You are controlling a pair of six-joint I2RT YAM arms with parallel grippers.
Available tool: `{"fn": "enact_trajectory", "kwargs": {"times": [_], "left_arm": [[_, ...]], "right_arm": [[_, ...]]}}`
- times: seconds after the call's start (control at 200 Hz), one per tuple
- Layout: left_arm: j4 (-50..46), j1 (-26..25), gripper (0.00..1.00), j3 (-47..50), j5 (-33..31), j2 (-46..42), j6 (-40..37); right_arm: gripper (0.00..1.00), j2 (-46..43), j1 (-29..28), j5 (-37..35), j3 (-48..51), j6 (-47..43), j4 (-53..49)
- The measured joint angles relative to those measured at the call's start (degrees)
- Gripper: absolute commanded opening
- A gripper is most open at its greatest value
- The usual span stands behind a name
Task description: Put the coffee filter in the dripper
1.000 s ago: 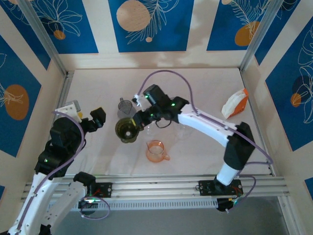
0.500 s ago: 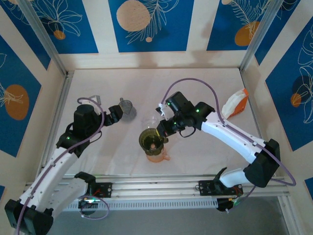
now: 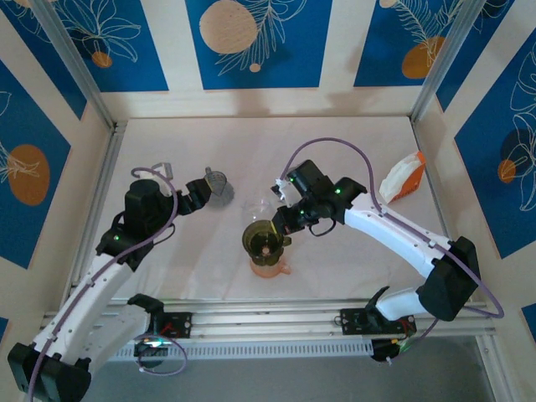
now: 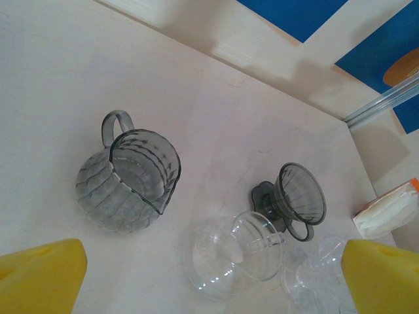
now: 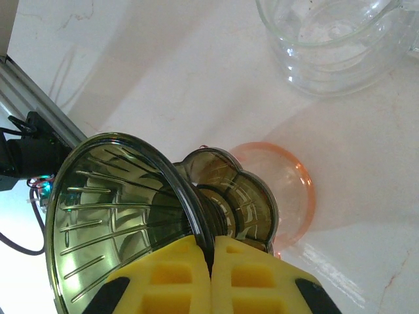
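Right wrist view: the right gripper pinches the rim of the empty dripper, just over the orange cup. Left of the cup, the left gripper stands wide, holding nothing. What seems to be the filter pack lies well right of the cup; placing is not begun.

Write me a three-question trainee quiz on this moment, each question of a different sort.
1. True or false: the right gripper is shut on the green dripper.
2. Which vessel is the dripper over? A) grey jug B) orange cup C) white bag
3. Fill in: the left gripper is ____.
Key: 1 true; 2 B; 3 open.
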State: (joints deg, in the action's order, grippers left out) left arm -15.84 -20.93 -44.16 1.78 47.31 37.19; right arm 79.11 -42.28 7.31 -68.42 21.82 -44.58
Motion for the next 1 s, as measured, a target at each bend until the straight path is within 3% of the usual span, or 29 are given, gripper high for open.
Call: {"fn": "enact_trajectory", "kwargs": {"times": [0.435, 0.665, 0.875, 1.0], "left_arm": [[0.02, 0.0, 1.0, 0.42, 0.0, 0.02, 0.0], [0.02, 0.0, 1.0, 0.42, 0.0, 0.02, 0.0], [0.02, 0.0, 1.0, 0.42, 0.0, 0.02, 0.0], [0.04, 0.0, 1.0, 0.52, 0.0, 0.02, 0.0]], "right_arm": [[0.03, -0.02, 0.55, -0.42, 2.97, 0.0, 2.32], [0.19, -0.07, 0.68, -0.76, 3.69, 0.81, 2.99], [0.48, -0.94, 0.68, -1.49, 4.22, 1.31, 2.99], [0.61, -1.97, 0.7, -2.08, 4.46, 1.84, 2.99]]}}
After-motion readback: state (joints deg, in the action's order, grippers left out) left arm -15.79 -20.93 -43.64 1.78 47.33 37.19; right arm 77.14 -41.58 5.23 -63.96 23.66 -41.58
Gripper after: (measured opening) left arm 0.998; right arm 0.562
